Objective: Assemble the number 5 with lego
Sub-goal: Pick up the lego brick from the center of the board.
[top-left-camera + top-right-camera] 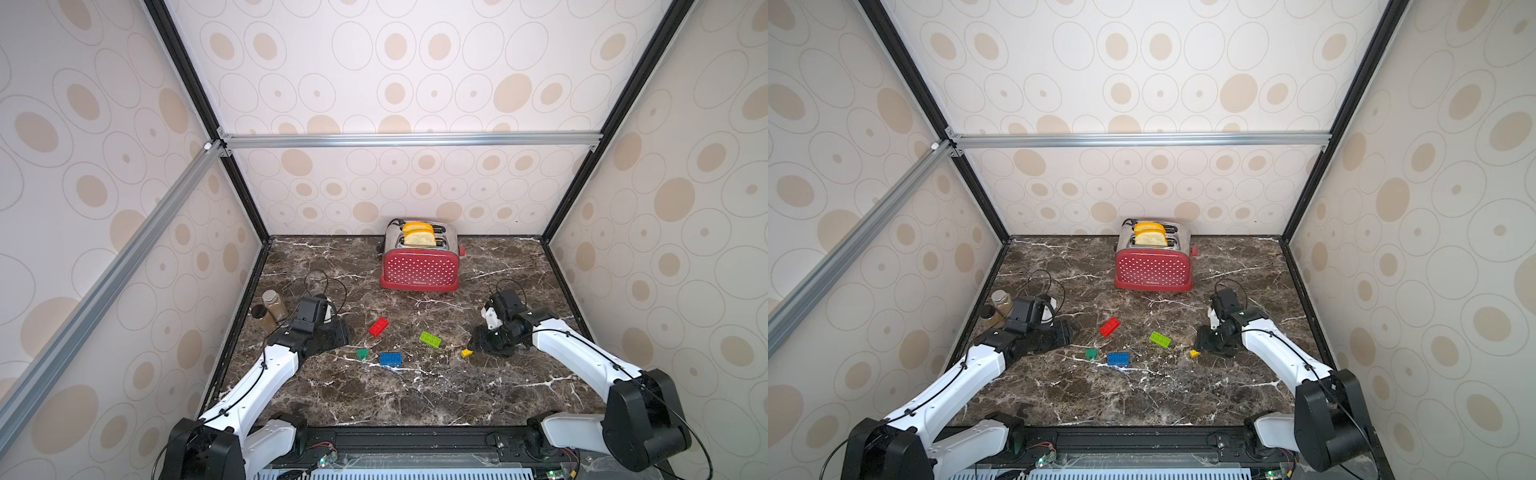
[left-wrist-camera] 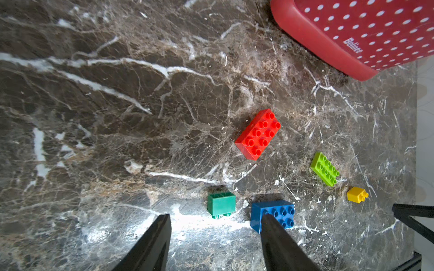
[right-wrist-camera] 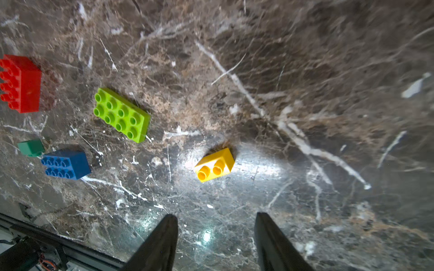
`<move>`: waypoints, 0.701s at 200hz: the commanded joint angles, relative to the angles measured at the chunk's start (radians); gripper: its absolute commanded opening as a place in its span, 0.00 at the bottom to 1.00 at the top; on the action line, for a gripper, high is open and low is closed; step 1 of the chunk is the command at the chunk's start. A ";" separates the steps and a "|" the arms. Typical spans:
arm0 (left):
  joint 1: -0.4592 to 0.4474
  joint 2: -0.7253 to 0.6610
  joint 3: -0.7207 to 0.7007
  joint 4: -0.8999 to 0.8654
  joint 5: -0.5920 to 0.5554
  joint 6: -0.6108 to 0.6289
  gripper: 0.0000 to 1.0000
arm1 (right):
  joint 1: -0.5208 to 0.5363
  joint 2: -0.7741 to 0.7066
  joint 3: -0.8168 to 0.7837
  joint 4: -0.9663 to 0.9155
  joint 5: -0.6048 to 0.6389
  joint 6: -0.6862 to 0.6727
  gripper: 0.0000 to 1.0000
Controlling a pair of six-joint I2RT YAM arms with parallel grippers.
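Note:
Five lego bricks lie apart on the marble table (image 1: 415, 395), none joined; no number 5 is in view. The red brick (image 1: 378, 326) is farthest back, the lime-green brick (image 1: 430, 339) to its right. The dark-green brick (image 2: 221, 203) lies on its side beside the blue brick (image 2: 272, 214). The small yellow brick (image 3: 215, 164) sits upright. My left gripper (image 2: 215, 217) is open just short of the dark-green and blue bricks, with nothing between its fingers. My right gripper (image 3: 216, 215) is open just short of the yellow brick and holds nothing.
A red polka-dot toaster (image 1: 419, 266) with two slices of bread stands at the back middle. Two jars (image 1: 274, 305) stand at the table's left edge, close behind my left arm. Walls enclose the table on three sides.

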 commanded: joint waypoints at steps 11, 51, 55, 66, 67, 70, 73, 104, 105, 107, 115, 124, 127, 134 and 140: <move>-0.007 0.019 0.052 -0.026 0.010 0.029 0.63 | 0.028 0.043 -0.017 0.045 -0.034 0.075 0.58; -0.008 0.020 0.052 -0.028 0.018 0.032 0.63 | 0.041 0.111 0.005 0.080 -0.030 0.102 0.55; -0.008 0.019 0.050 -0.029 0.018 0.031 0.63 | 0.039 0.117 0.008 0.082 -0.030 0.104 0.55; -0.009 0.014 0.047 -0.030 0.019 0.030 0.63 | 0.042 0.137 0.020 0.082 -0.027 0.107 0.54; -0.009 0.014 0.046 -0.030 0.019 0.030 0.63 | 0.041 0.139 0.020 0.081 -0.026 0.107 0.54; -0.009 0.014 0.047 -0.031 0.020 0.030 0.63 | 0.043 0.144 0.025 0.081 -0.026 0.107 0.53; -0.009 0.012 0.044 -0.032 0.020 0.030 0.63 | 0.043 0.150 0.028 0.081 -0.026 0.106 0.53; -0.008 -0.002 0.031 -0.033 0.016 0.026 0.63 | 0.048 0.182 0.055 0.087 -0.013 0.106 0.47; -0.009 -0.002 0.030 -0.033 0.016 0.026 0.63 | 0.048 0.183 0.056 0.087 -0.013 0.105 0.47; -0.009 -0.004 0.029 -0.033 0.016 0.025 0.63 | 0.048 0.186 0.057 0.088 -0.013 0.105 0.47; -0.008 -0.006 0.027 -0.032 0.016 0.024 0.63 | 0.049 0.197 0.063 0.088 -0.018 0.101 0.45; -0.008 -0.008 0.025 -0.032 0.017 0.022 0.62 | 0.051 0.208 0.071 0.089 -0.022 0.097 0.43; -0.008 -0.008 0.025 -0.032 0.017 0.022 0.62 | 0.053 0.212 0.073 0.090 -0.023 0.095 0.42; -0.008 -0.009 0.025 -0.032 0.020 0.020 0.62 | 0.054 0.220 0.077 0.089 -0.023 0.093 0.41; -0.009 -0.009 0.025 -0.031 0.020 0.019 0.63 | 0.058 0.227 0.082 0.088 -0.022 0.090 0.40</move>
